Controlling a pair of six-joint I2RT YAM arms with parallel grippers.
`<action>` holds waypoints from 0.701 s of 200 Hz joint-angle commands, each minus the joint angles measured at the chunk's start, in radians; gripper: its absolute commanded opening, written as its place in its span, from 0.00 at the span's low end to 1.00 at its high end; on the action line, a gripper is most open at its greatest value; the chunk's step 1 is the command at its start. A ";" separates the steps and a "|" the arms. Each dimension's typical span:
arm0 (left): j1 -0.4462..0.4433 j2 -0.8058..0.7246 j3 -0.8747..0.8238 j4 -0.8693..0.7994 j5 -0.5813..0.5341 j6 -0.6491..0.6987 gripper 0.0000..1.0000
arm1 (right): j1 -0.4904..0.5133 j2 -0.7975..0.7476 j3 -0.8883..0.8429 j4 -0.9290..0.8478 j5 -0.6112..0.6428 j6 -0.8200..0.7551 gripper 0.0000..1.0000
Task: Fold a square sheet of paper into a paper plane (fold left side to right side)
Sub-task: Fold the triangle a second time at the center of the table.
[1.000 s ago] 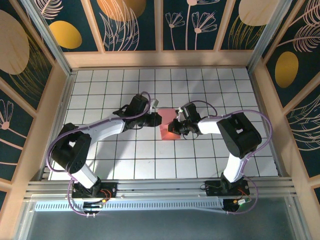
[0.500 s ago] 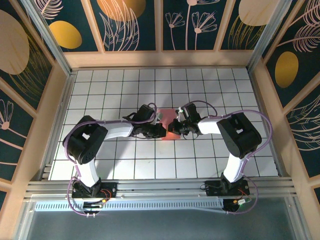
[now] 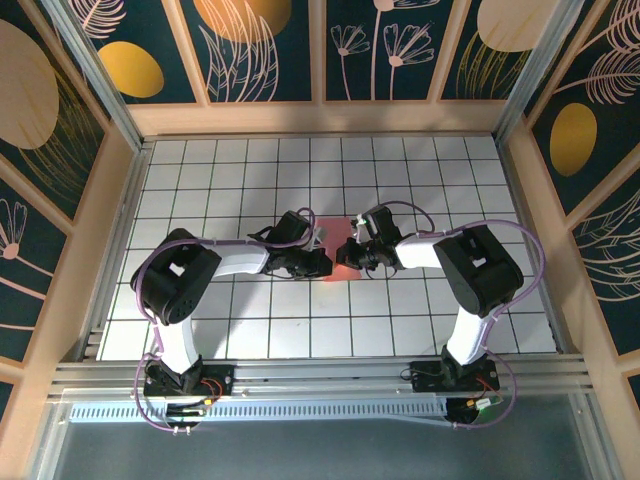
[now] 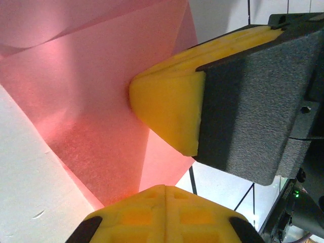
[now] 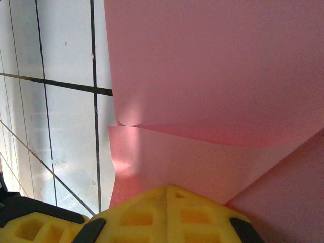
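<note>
Top, room: white grid table (image 3: 250, 330), walled by dark floral panels (image 3: 260, 50).
Top, paper: pink sheet (image 3: 333, 232) mid-table, largely covered by left gripper (image 3: 318, 262) and right gripper (image 3: 352, 255).
Left wrist: left gripper (image 4: 162, 215) pressed together at sheet (image 4: 91, 101) edge; pinch unclear.
Right wrist: right gripper (image 5: 167, 212) pressed together over creased sheet (image 5: 212, 66); contact hidden.

Square sheet of paper (image 3: 334, 240): salmon-pink, plain, thin; partly folded over itself, straight creased folds; lying mid-table on white grid tiles (image 3: 250, 180)
</note>
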 commanded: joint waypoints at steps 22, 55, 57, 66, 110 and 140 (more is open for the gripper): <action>-0.007 0.022 -0.010 0.002 0.003 0.006 0.06 | 0.006 0.028 -0.023 -0.098 0.045 -0.021 0.00; -0.006 0.025 -0.017 -0.001 -0.003 0.007 0.07 | 0.006 0.031 -0.019 -0.104 0.044 -0.022 0.00; -0.006 0.025 -0.018 -0.002 -0.003 0.009 0.07 | 0.006 0.032 -0.019 -0.105 0.043 -0.022 0.00; -0.007 0.026 -0.019 -0.004 -0.007 0.009 0.07 | 0.006 0.031 -0.019 -0.104 0.043 -0.022 0.00; -0.006 0.034 -0.023 -0.012 -0.013 0.017 0.07 | 0.006 0.034 -0.017 -0.108 0.043 -0.024 0.00; -0.006 0.036 -0.025 -0.022 -0.027 0.022 0.07 | 0.006 0.033 -0.019 -0.107 0.043 -0.024 0.00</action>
